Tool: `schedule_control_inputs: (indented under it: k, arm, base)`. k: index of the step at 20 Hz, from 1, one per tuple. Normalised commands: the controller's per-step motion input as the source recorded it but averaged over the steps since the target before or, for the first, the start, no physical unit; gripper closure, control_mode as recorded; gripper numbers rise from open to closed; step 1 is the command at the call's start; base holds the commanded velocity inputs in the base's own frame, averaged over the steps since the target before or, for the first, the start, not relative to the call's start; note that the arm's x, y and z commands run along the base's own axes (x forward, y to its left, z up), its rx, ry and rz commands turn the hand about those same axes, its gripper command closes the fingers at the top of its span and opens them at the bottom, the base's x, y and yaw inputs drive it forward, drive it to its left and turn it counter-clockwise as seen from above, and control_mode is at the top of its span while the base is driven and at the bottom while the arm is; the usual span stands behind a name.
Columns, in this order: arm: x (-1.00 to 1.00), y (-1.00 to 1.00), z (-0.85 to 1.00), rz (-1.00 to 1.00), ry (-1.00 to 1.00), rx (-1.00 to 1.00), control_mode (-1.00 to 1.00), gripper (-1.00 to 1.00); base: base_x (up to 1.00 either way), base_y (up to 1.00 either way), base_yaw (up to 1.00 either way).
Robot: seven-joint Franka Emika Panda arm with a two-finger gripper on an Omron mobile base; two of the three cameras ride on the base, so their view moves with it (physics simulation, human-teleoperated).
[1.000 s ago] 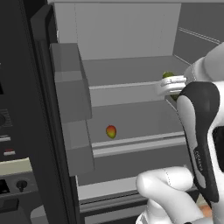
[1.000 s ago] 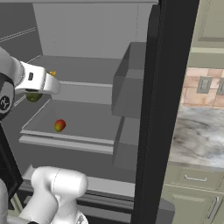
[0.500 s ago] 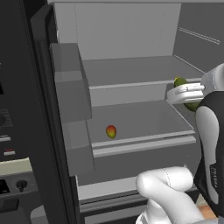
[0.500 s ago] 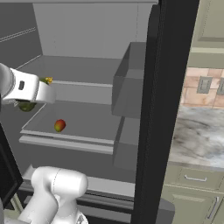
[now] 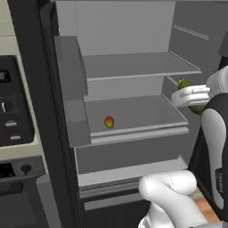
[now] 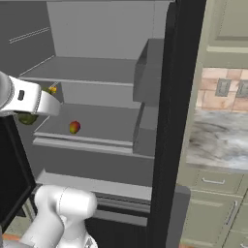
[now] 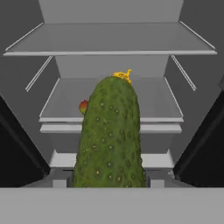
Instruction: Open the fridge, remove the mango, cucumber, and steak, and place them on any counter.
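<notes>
The fridge (image 5: 133, 67) stands open with its light grey shelves showing. My gripper (image 5: 192, 96) is shut on the dark green cucumber (image 7: 111, 135), which I hold out in front of the shelves, right of the middle shelf in the left base view. From the right base view the cucumber (image 6: 27, 117) hangs under the white hand (image 6: 34, 102) at the far left. The mango (image 5: 109, 122), red and yellow-green, lies on the middle shelf toward the left; the mango (image 7: 83, 106) peeks out just left of the cucumber. The steak is out of view.
The left fridge door with its bins (image 5: 71, 89) stands open beside the black oven panel (image 5: 13, 111). The right door (image 6: 177, 121) stands edge-on, and beyond it lies the marbled counter (image 6: 218, 140) over sage green cabinets (image 6: 213, 193). My own white arm base (image 5: 171, 196) sits low in front.
My hand has drawn back out of the fridge with the cucumber in it, away from the middle shelf. The mango has stayed where it was.
</notes>
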Motion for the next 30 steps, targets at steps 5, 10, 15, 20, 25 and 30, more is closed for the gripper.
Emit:
schedule_control_inputs:
  k: [5,10,15,20,25,30]
  arm:
    - [0.0,0.0,0.0,0.0,0.0,0.0,1.0,1.0]
    - [0.0,0.0,0.0,0.0,0.0,0.0,1.0,1.0]
    - [0.0,0.0,0.0,0.0,0.0,0.0,1.0,1.0]
    - [0.0,0.0,0.0,0.0,0.0,0.0,1.0,1.0]
    - [0.0,0.0,0.0,0.0,0.0,0.0,1.0,1.0]
    - [0.0,0.0,0.0,0.0,0.0,0.0,1.0,1.0]
  base:
    - [-1.0,0.0,0.0]
    - [-1.0,0.0,0.0]
    - [-1.0,0.0,0.0]
    - [-0.78,0.12,0.37]
    - [-0.23,0.41,0.98]
    - [-0.08,0.1,1.0]
